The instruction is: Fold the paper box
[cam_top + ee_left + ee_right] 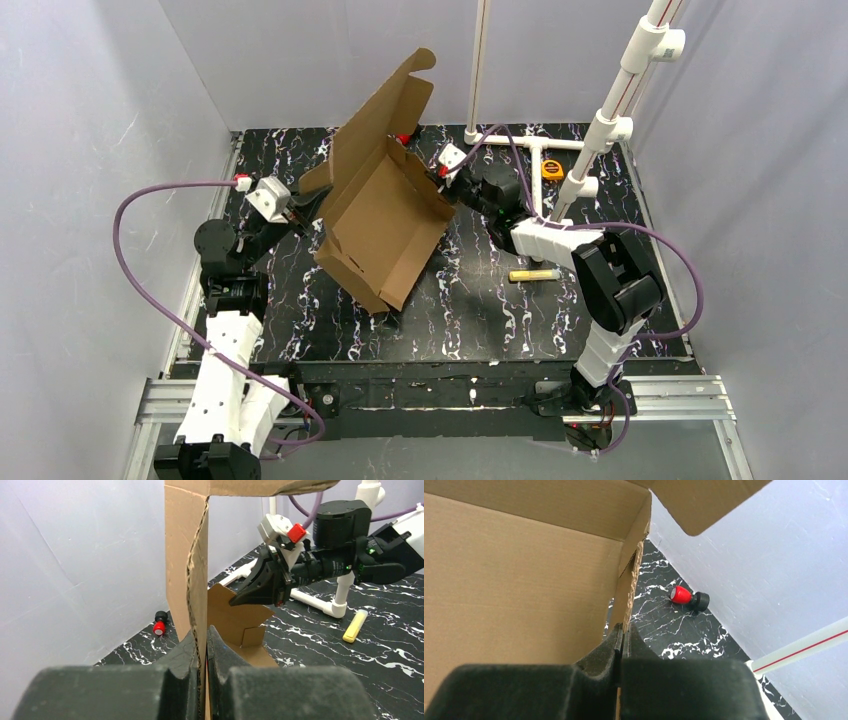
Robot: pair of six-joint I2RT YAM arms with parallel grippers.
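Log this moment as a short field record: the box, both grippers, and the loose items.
paper box: partly folded, held tilted, lid flap raised, not closed
left gripper: shut on the box's left wall edge
right gripper: shut on the box's right wall edge
table: black, marbled
loose items: yellow stick; red-and-black knob near the back wall; orange item

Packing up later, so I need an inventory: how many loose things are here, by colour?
Brown corrugated cardboard box: 1
Yellow marker-like stick: 1
Red-and-black small knob-like piece: 1
Orange round object, perhaps a tape measure: 1
Total: 4
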